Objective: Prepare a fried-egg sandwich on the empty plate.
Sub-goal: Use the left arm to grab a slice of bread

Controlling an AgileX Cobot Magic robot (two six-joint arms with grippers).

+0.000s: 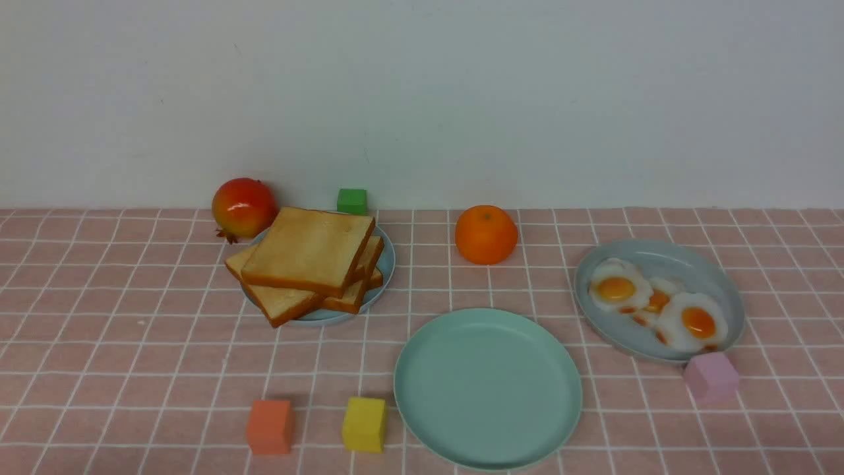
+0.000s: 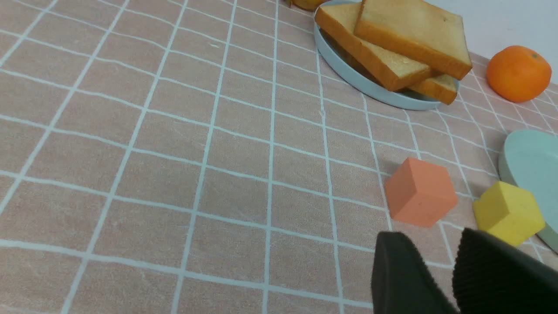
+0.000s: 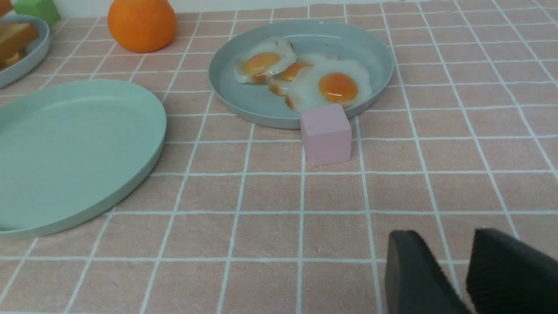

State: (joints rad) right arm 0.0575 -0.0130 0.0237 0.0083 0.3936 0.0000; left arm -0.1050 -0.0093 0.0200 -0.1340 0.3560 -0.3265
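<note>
The empty mint-green plate (image 1: 488,389) lies at the front centre and shows at the edges of both wrist views (image 2: 534,165) (image 3: 74,152). Three toast slices (image 1: 310,251) (image 2: 409,30) are stacked on a small pale-blue plate (image 1: 389,260) at the back left. Three fried eggs (image 1: 692,320) (image 3: 333,85) overlap in a grey-blue oval dish (image 1: 686,264) (image 3: 375,48) on the right. My left gripper (image 2: 436,237) hovers low over the cloth near the cubes, open and empty. My right gripper (image 3: 444,235) is open and empty too, well short of the egg dish. Neither arm appears in the front view.
An orange cube (image 1: 269,426) (image 2: 419,192) and a yellow cube (image 1: 364,423) (image 2: 508,212) sit left of the mint plate. A pink cube (image 1: 711,376) (image 3: 326,133) touches the egg dish's front. A pomegranate (image 1: 244,206), green cube (image 1: 351,200) and orange (image 1: 486,234) stand near the wall.
</note>
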